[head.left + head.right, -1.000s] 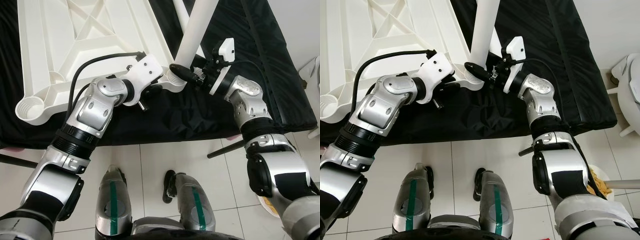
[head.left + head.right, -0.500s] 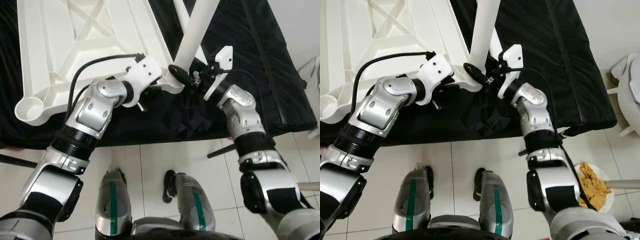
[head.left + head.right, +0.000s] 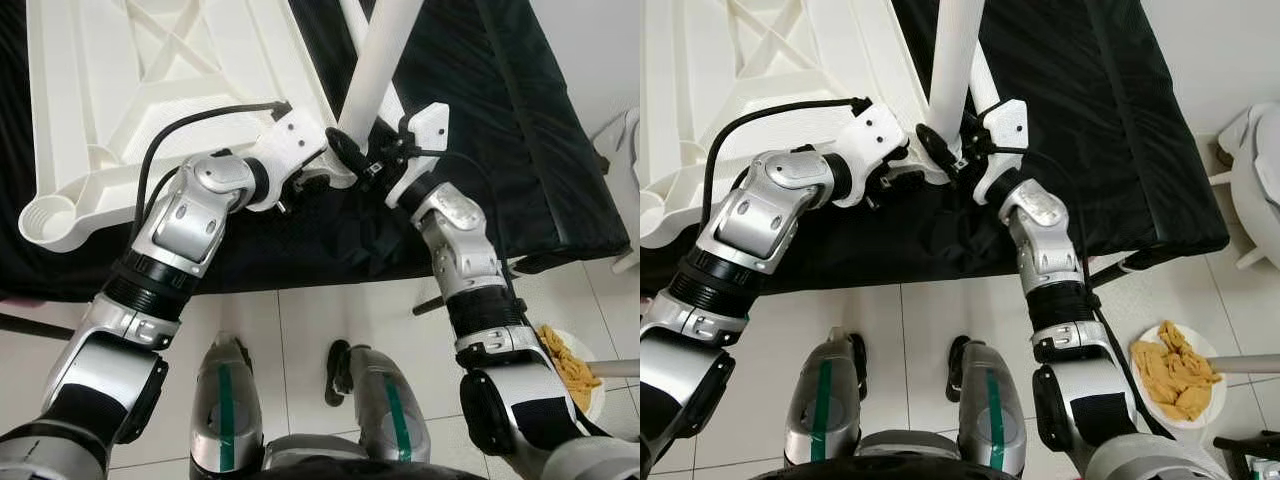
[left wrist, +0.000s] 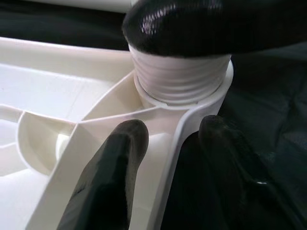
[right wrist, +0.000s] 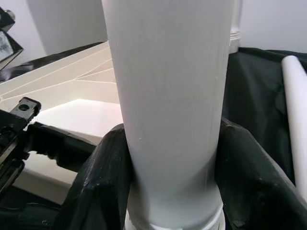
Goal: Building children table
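While the white tabletop (image 3: pixel 150 90) lies underside-up on a black-covered bench (image 3: pixel 500 130), the right claw (image 3: pixel 352 152) grips a white table leg (image 3: pixel 375 65) near its lower end, 1 black finger on each side of the tube, as the right wrist view shows (image 5: pixel 168 110). Leg stands tilted, its threaded end seated at the round corner socket (image 4: pixel 184 93) at the near right corner of the tabletop. Threads visible above the socket rim in the left wrist view.

Left claw (image 4: pixel 168 158) sits at the same corner, just below the socket. Its 2 fingers are narrowly apart and straddle the thin outer rim of the tabletop: 1 finger (image 4: pixel 115 172) on the ribbed inner side, the other on the outside over the black cloth.

A 2nd white leg (image 5: pixel 297 110) lies on the black cloth beside the held one. Another empty socket (image 3: pixel 48 215) shows at the near left corner of the tabletop.

White tiled floor (image 3: pixel 300 330) below; a round white thing with a crumpled yellowish cloth (image 3: pixel 1170 370) sits on it at the robot's right.
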`<state>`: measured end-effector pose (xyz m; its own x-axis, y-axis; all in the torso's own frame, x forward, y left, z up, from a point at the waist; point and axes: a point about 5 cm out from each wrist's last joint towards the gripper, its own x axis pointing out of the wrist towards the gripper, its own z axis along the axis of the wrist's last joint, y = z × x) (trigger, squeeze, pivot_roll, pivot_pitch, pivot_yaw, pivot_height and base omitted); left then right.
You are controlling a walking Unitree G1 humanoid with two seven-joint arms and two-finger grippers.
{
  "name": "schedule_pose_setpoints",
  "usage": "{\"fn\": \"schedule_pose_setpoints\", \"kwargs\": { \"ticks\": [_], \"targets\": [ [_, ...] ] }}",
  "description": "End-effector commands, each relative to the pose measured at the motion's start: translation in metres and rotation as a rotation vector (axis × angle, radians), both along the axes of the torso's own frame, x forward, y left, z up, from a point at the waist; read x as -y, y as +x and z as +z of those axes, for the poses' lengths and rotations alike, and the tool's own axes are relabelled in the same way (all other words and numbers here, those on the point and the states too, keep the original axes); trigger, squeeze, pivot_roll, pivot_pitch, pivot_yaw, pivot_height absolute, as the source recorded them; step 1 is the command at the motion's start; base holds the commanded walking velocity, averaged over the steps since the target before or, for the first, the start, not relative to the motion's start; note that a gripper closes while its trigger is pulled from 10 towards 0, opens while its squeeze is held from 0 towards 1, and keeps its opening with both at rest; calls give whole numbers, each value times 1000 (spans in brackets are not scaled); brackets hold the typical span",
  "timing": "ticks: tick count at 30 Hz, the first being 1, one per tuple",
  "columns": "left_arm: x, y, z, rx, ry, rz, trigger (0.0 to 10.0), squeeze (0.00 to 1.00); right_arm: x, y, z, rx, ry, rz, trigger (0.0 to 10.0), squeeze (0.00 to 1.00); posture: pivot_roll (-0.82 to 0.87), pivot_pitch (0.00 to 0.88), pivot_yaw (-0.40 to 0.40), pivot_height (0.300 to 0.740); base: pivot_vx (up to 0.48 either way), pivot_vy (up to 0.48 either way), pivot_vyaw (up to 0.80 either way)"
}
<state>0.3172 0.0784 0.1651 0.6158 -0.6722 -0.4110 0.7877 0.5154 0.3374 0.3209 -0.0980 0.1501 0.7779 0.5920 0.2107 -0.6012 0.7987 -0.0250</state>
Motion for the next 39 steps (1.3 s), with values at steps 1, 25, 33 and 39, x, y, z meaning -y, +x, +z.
{"fn": "schedule_pose_setpoints", "kwargs": {
  "ticks": [1, 25, 33, 39],
  "targets": [
    [1, -1, -3, 4, 15, 12, 10000, 0, 3, 0, -3, -30, 17, -42, 10000, 0, 39, 89, -59, 740, 0, 0, 0],
    [-11, -12, -32, -128, 172, 7, 10000, 0, 4, 2, 9, -24, 94, -278, 10000, 0, 44, 81, -61, 740, 0, 0, 0],
    [-9, -9, -26, -98, 155, 15, 10000, 0, -7, -4, 8, -47, 172, -452, 10000, 0, 49, 72, -65, 740, 0, 0, 0],
    [-8, -9, -26, -93, 157, 15, 10000, 0, -10, -7, 1, -81, 174, -513, 10000, 0, 49, 63, -68, 740, 0, 0, 0]
  ]
}}
